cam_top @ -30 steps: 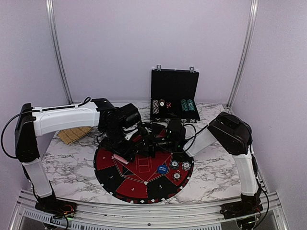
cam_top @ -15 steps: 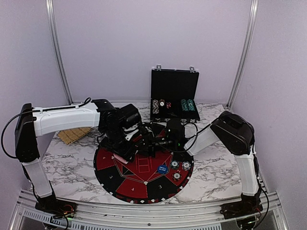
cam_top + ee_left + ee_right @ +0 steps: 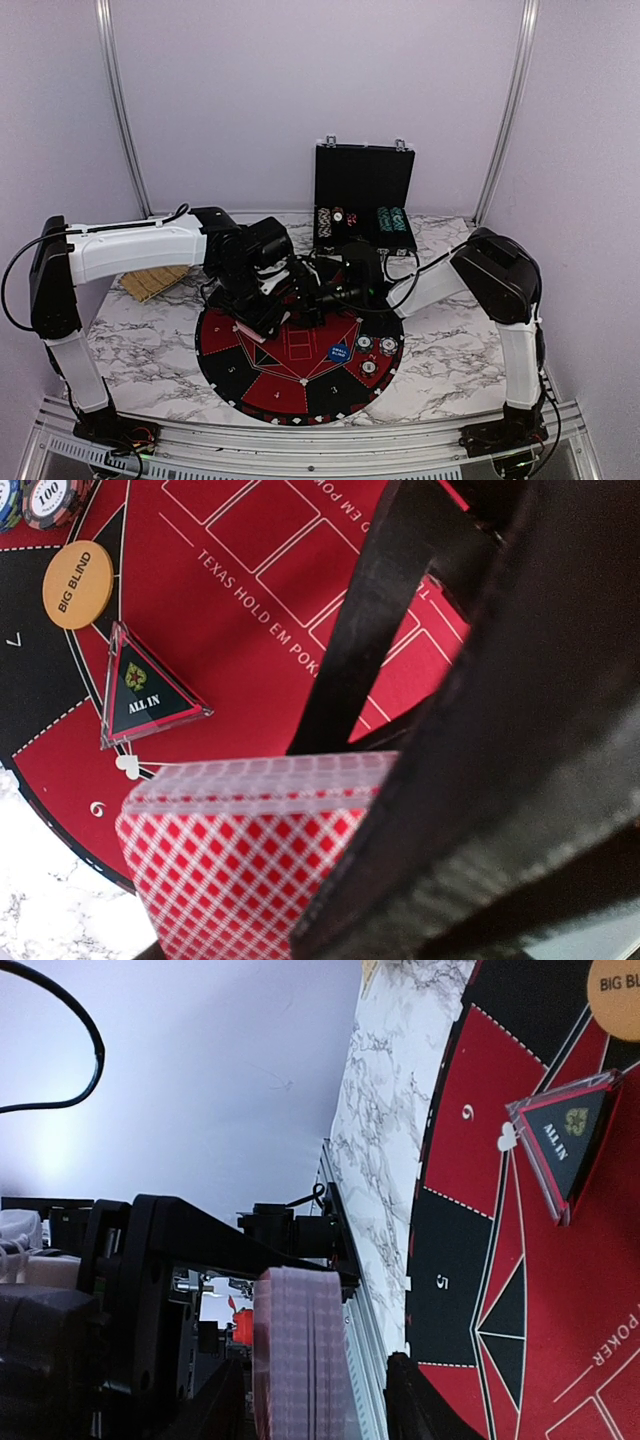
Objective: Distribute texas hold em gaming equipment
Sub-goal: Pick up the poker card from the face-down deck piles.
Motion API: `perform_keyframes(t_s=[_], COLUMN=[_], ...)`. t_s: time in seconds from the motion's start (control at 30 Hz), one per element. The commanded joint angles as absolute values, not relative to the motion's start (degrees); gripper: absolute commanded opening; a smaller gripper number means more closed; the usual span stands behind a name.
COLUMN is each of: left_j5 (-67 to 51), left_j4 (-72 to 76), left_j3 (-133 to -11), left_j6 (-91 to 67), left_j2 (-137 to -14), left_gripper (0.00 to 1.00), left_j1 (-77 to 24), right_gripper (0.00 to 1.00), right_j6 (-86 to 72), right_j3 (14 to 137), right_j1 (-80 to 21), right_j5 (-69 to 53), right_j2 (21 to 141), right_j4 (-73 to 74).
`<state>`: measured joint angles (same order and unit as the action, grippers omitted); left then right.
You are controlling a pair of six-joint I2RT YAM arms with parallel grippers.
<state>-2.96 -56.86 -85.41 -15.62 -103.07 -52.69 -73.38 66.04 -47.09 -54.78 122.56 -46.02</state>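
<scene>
A deck of red-backed playing cards hangs above the round mat, and my left gripper is shut on it. In the right wrist view the deck shows edge-on between my right gripper's open fingers, with a gap on either side. Both grippers meet over the mat's far half. On the mat lie an orange BIG BLIND disc, a clear triangular ALL IN marker, a blue disc and three stripe-edged chips.
The black-and-red numbered mat lies on the marble table near the front. An open black case with rows of chips stands behind it. A tan slatted item lies at the left under my left arm.
The right arm's wrist has slid a little right, away from the left gripper, and its elbow has risen. The left arm with the deck has stayed put.
</scene>
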Motion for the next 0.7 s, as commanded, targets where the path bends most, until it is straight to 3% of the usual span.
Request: perform_keyframes(t_s=[0.0,0.67], left_j5=[-3.8,-4.6], left_j4=[-56.2,-55.6], left_j3=[-85.3,-85.0], left_j6=[-14.5,-13.9], left_j2=[-100.0,-99.0], left_gripper=[0.44,0.43], left_j1=[-52.8,-52.7], right_gripper=[0.46,0.45], right_j6=[-68.0,-57.8], right_j3=[68.8,68.9], right_j1=[-47.4,-46.1], right_j5=[-54.0,-49.9], right_j2=[120.2,116.6], right_j4=[-39.9,-26.8])
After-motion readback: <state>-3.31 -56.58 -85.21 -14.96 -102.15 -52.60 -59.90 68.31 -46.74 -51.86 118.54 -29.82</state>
